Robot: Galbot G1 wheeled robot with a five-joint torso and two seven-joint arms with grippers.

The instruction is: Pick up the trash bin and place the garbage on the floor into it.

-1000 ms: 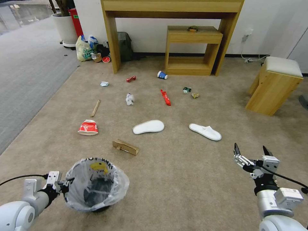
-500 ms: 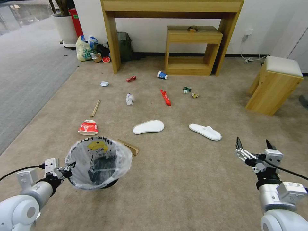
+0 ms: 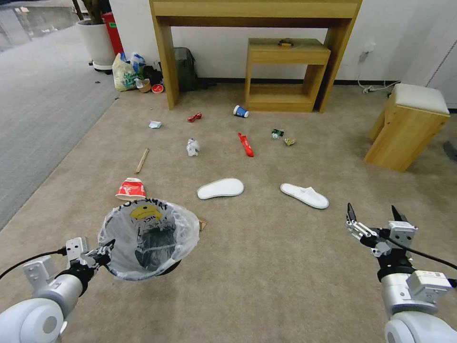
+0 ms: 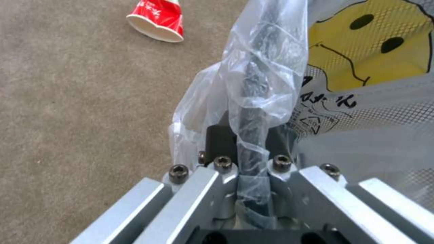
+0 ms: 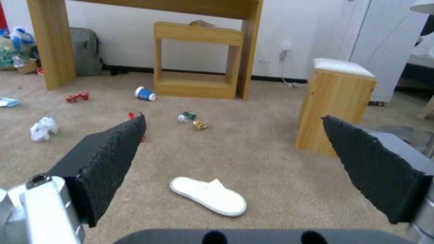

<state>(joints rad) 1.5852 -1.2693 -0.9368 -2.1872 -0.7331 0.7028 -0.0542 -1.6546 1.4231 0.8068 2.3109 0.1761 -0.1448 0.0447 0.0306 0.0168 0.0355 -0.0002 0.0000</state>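
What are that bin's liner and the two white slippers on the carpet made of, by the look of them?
The liner of the trash bin looks like thin translucent plastic film: it crinkles, shines and shows the dark bin through it. The slippers look like soft matte white fabric, perhaps the thin disposable kind; the exact cloth can't be told.

Cardboard piece (image 3: 203, 224) mostly hidden behind the trash bin (image 3: 150, 238); object on small shelf (image 3: 285, 43) unidentifiable.

Beige carpet (image 3: 266, 257), wooden shelves (image 3: 285, 76).
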